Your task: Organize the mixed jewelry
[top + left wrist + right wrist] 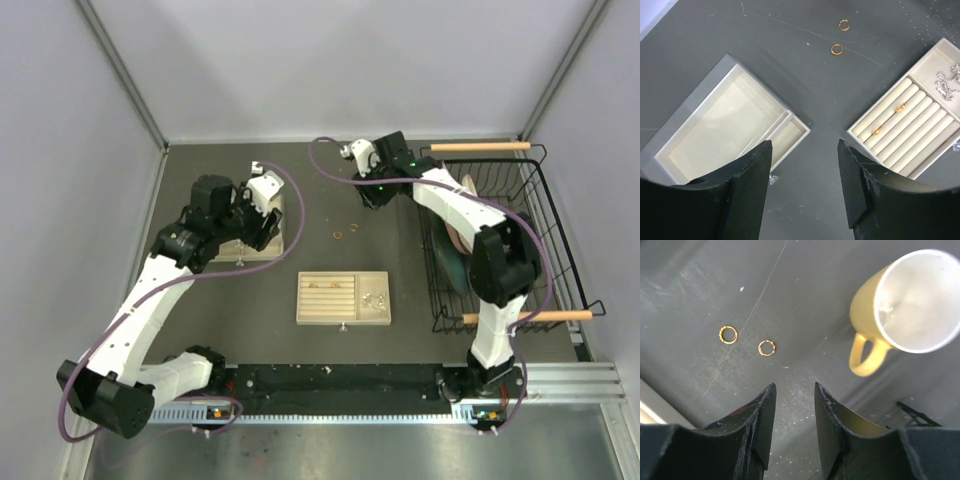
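Two small gold rings (pixel 338 236) (pixel 353 228) lie loose on the dark table; the right wrist view shows them (pixel 728 334) (pixel 767 347) just ahead of my fingers, and the left wrist view shows them far off (pixel 836 49) (pixel 844 25). The cream slotted box (pixel 343 312) holds two gold rings (pixel 900 108) (pixel 877 131) in its rolls and a silvery cluster (pixel 947 82) in a side compartment. My left gripper (pixel 805 142) is open and empty above the table between an empty cream tray (pixel 725 125) and the box. My right gripper (pixel 795 385) is open and empty.
A yellow mug (pixel 910 305) stands upright right of my right gripper. A tiny clear glittery piece (pixel 772 179) lies by the left finger. A black wire basket (pixel 540 160) with dishes stands at the right. Grey walls enclose the table.
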`<state>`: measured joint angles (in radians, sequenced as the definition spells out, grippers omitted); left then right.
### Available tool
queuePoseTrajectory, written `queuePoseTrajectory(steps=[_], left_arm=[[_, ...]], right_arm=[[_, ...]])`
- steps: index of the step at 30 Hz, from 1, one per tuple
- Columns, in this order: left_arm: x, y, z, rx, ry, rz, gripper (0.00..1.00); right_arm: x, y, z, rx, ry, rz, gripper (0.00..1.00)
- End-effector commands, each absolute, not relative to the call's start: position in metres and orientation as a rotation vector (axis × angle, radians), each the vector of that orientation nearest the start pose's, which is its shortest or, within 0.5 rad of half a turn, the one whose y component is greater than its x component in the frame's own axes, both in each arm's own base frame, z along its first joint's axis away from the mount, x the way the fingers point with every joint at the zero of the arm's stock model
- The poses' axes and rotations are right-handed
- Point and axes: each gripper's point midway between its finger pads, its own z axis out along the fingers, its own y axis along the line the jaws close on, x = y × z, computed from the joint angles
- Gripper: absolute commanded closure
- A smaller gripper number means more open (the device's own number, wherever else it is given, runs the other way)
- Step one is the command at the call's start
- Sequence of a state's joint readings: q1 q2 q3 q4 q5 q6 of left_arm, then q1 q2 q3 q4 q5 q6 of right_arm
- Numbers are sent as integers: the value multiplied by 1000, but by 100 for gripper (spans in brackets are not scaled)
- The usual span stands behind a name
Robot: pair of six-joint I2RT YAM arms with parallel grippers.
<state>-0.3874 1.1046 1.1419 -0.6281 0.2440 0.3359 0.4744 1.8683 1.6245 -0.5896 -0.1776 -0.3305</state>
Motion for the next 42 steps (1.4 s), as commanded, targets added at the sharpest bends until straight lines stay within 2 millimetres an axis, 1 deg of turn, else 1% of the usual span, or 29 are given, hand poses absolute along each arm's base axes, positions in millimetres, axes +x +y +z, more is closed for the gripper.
queuePoseTrajectory(steps=[1, 2, 3, 5, 6, 9, 17, 24, 29, 32, 42], left_arm=[[290, -142, 268, 819, 1895, -334, 39], [290, -141, 268, 813, 1894, -339, 39], [290, -137, 269, 797, 1895, -335, 39], [289, -134, 265, 793, 1902, -341, 39], [289, -132, 266, 787, 1900, -337, 39], [288, -128, 258, 783, 1918, -336, 38], [289, -126, 253, 784, 1931, -344, 38], [289, -126, 248, 785, 1936, -359, 39], [289, -126, 246, 787, 1942, -360, 39], [289, -127, 246, 788, 1939, -365, 38], [289, -127, 243, 792, 1943, -367, 39]], right_arm=[[441, 262, 144, -1077, 2133, 254, 63], [440, 265, 138, -1084, 2140, 259, 63], [440, 268, 128, -1096, 2155, 267, 63], [439, 272, 121, -1106, 2162, 272, 63], [438, 274, 113, -1113, 2171, 275, 63], [439, 278, 103, -1122, 2183, 279, 62], [436, 283, 89, -1121, 2215, 263, 61], [432, 282, 66, -1112, 2275, 262, 62], [435, 284, 61, -1097, 2288, 258, 65], [439, 285, 62, -1078, 2286, 252, 67], [443, 286, 55, -1074, 2296, 243, 68]])
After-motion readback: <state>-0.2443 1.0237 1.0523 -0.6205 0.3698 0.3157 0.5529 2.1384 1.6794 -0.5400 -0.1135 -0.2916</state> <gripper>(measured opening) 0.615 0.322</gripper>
